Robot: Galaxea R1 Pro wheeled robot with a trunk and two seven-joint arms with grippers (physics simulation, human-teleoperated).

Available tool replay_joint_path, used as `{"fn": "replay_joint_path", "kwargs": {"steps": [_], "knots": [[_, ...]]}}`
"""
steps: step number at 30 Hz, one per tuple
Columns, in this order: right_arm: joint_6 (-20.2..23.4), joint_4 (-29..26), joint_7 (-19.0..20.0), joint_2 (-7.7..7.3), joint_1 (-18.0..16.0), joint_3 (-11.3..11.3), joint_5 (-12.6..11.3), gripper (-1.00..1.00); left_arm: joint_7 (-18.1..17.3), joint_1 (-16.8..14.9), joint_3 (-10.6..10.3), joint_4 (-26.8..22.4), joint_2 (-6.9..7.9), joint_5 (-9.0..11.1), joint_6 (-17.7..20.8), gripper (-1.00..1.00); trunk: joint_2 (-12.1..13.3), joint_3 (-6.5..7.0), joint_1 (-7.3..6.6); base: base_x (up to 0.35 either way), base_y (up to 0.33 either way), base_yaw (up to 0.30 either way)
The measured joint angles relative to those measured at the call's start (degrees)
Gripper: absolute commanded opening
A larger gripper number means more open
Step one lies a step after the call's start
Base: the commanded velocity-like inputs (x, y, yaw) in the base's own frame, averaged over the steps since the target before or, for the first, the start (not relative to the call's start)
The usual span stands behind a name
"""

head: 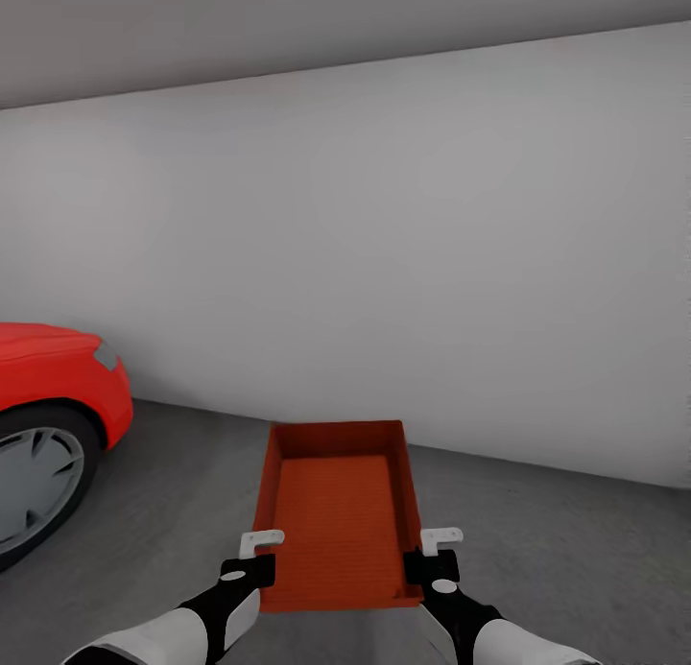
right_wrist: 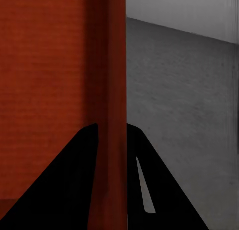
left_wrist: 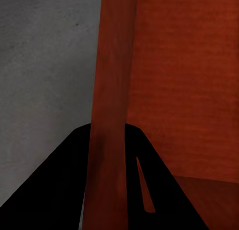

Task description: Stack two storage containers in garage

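Head view: one storage container [head: 336,511], orange-red, open-topped, empty, held level above the dark grey concrete floor [head: 576,550] of the garage, at 6 o'clock in the frame, long axis toward 12.
Left hand [head: 257,550]: at the container's near left corner, shut on the left side wall. Left wrist view: the wall [left_wrist: 110,115] passes between the two dark fingers [left_wrist: 55,190], one inside, one outside.
Right hand [head: 440,547]: at the near right corner, shut on the right side wall. Right wrist view: same straddling grip on the wall [right_wrist: 110,115].
Red car [head: 48,396]: front corner and wheel at 9 o'clock, well apart from the container.
Grey wall [head: 384,262]: behind, from 9 through 3 o'clock.
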Motion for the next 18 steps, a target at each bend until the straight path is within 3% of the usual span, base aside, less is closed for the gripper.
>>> {"fn": "replay_joint_path", "kwargs": {"steps": [11,18], "knots": [[0.0,0.0,0.0,0.00,0.0,0.0,0.1,-1.00,0.0,0.0,0.0,0.0,0.00,0.0,-0.1,-1.00,0.0,0.00,0.00,0.305,0.207,-0.276],[-0.1,0.0,0.0,0.01,0.0,-0.1,0.1,-1.00,0.0,0.0,0.0,0.0,0.01,0.0,-0.1,-1.00,0.0,0.00,0.00,0.305,0.204,-0.056]]}}
